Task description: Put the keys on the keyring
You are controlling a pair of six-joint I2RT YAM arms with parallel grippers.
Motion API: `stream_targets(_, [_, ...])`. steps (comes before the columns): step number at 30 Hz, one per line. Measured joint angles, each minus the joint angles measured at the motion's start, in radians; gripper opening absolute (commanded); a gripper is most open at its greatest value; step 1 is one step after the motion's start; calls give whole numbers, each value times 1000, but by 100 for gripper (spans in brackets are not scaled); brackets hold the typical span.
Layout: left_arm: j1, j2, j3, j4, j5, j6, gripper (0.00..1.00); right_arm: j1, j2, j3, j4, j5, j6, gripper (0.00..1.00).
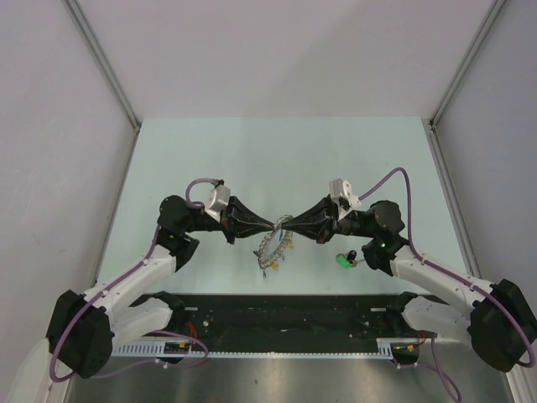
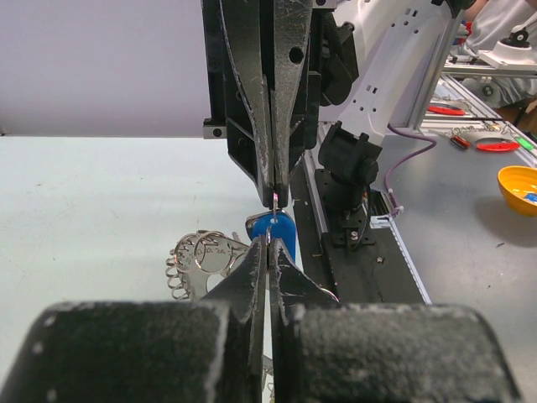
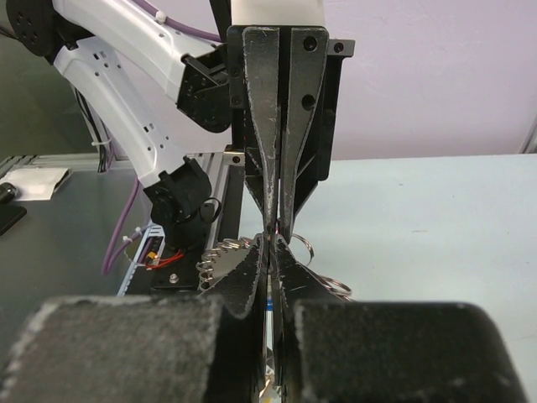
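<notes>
Blue key point(image 2: 275, 228), green key point(image 1: 343, 261), silver keyring point(image 2: 200, 255), pale mint table point(image 1: 252, 159)

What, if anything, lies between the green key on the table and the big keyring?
Nothing visible. Only bare table separates the green key, beside the right arm, from the keyring under the left hand and right hand, which meet tip to tip.

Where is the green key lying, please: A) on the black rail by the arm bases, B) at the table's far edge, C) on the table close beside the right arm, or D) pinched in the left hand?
C: the green key sits on the table right beside the right arm.
</notes>
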Motion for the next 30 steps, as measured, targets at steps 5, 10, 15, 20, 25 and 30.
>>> stream_targets(5, [0, 0, 0, 1, 0, -1, 0, 0, 2, 0, -1, 1, -3, 0])
stream_targets(10, [0, 0, 0, 7, 0, -8, 0, 1, 13, 0, -1, 1, -4, 0])
stream_targets(15, [0, 0, 0, 7, 0, -10, 0, 2, 19, 0, -1, 0, -3, 0])
stream_targets(20, [0, 0, 0, 8, 0, -11, 0, 2, 19, 0, 0, 0, -4, 0])
stream_targets(25, [0, 0, 0, 8, 0, -11, 0, 2, 15, 0, -8, 5, -8, 0])
stream_targets(30, [0, 2, 0, 8, 0, -11, 0, 2, -17, 0, -36, 23, -27, 0])
